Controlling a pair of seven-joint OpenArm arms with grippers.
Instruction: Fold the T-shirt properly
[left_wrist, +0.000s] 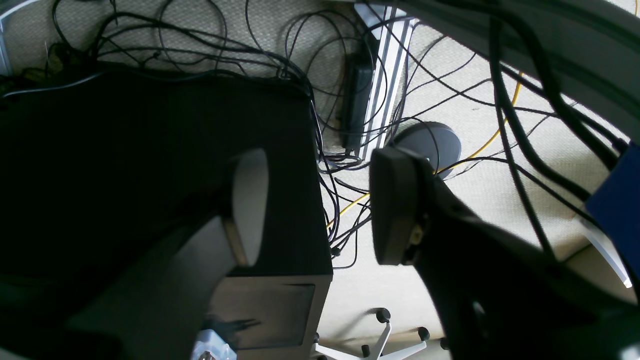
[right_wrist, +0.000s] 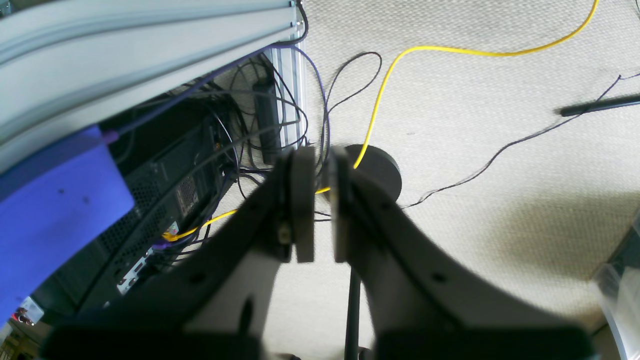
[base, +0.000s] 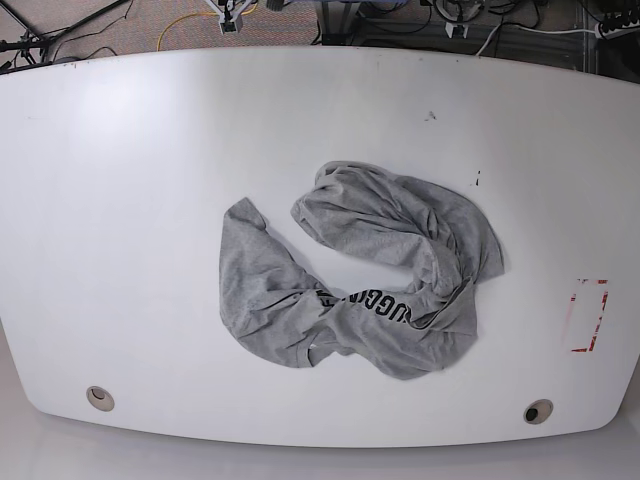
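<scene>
You have all the folding ahead of you: the T-shirt (base: 365, 270) lies crumpled at the centre of the table (base: 120, 180). Your left gripper (left_wrist: 320, 205) hangs spread apart and empty; your right gripper (right_wrist: 320, 205) is nearly closed on nothing, both over the floor.

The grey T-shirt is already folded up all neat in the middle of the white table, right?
Not quite. The base view shows the T-shirt in the middle of the white table, but it is crumpled in a twisted heap, not folded neat.
</scene>
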